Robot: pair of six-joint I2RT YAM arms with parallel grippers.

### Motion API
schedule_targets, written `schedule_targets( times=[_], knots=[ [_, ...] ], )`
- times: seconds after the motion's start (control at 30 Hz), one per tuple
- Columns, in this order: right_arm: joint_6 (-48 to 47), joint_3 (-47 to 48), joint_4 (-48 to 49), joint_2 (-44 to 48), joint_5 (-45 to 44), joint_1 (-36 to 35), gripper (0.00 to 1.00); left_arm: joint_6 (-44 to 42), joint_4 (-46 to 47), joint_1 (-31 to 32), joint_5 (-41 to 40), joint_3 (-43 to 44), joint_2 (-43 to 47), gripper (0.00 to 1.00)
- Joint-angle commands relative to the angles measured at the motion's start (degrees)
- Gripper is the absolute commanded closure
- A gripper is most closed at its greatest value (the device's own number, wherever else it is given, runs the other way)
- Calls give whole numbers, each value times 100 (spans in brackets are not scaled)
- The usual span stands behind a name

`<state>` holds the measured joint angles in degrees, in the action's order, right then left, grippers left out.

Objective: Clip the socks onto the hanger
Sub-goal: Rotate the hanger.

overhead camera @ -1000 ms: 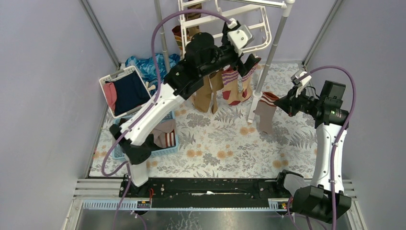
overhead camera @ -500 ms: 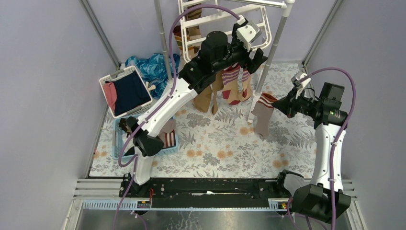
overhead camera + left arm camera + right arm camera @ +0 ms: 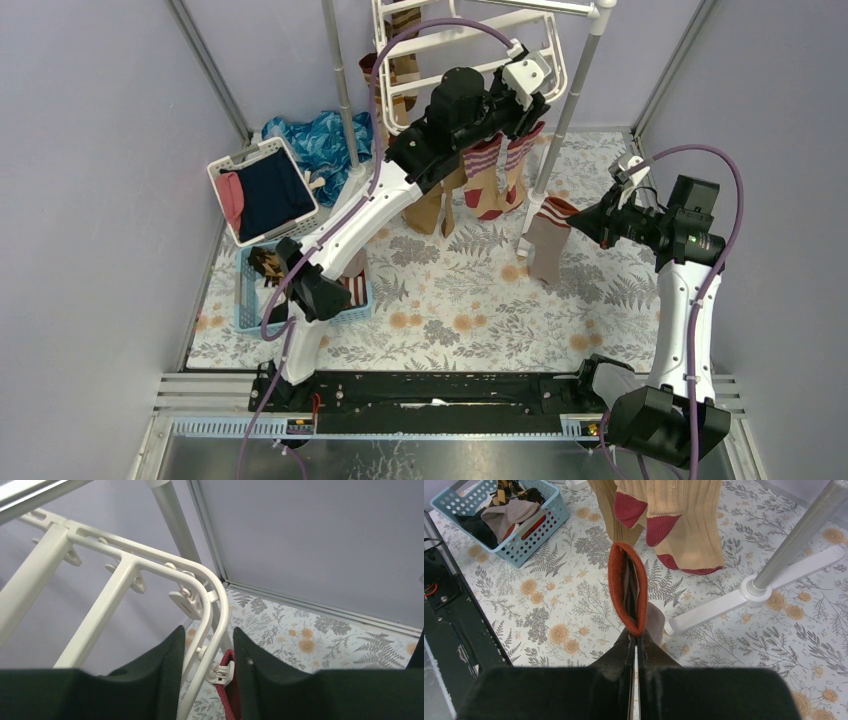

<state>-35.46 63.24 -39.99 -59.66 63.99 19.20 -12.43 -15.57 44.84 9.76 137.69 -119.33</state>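
From above, the left claw [image 3: 535, 106] sits at the hanger [image 3: 440, 42] corner. The right claw [image 3: 588, 222], clenched, dangles a tan sock [image 3: 548, 245] beside the pole [image 3: 565, 110], likely for hand-up. At the left wrist, fingers [image 3: 150, 685] straddle a corner clip [image 3: 223, 672] (pinching or not, I cannot tell). At the right wrist, the cuff [image 3: 626, 585] stands upright, with room between the hung socks [image 3: 684, 525] and the pole foot [image 3: 744, 592].

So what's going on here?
Two arms are clipping socks to a white hanger. The right tool is shut on a sock by its red cuff, holding it near the pole. The left tool is at the hanger's corner, jaws either side of a clip. Tan socks already hang; more wait in the blue basket.
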Motion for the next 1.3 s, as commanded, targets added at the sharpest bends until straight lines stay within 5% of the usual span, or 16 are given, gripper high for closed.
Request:
schedule_targets(
  times=[0.0,0.13,0.47,0.7,0.8,0.93,1.1,1.27],
  knots=[
    [24,-5,31,95,226,31,100,-453,318,-48,-261,-244,288,62],
    [10,-5,9,105,263,38,100,-765,307,-56,-450,-737,703,75],
    [4,-14,-7,96,331,40,100,-1185,360,-111,-714,-1844,1528,77],
    [-18,-31,-11,113,418,44,100,-802,135,-562,114,-2172,2131,48],
    [-22,-31,-13,122,452,40,100,-16,161,-1000,805,-2503,2598,35],
    [-22,-36,-18,121,521,40,100,1816,1265,-1619,1109,-3850,3476,3],
    [-23,-65,-10,139,552,48,100,3468,2184,-2352,1094,-5511,4507,1],
    [47,-102,60,157,671,37,100,3897,2520,-2697,-171,-6842,5345,6]
  ],
)
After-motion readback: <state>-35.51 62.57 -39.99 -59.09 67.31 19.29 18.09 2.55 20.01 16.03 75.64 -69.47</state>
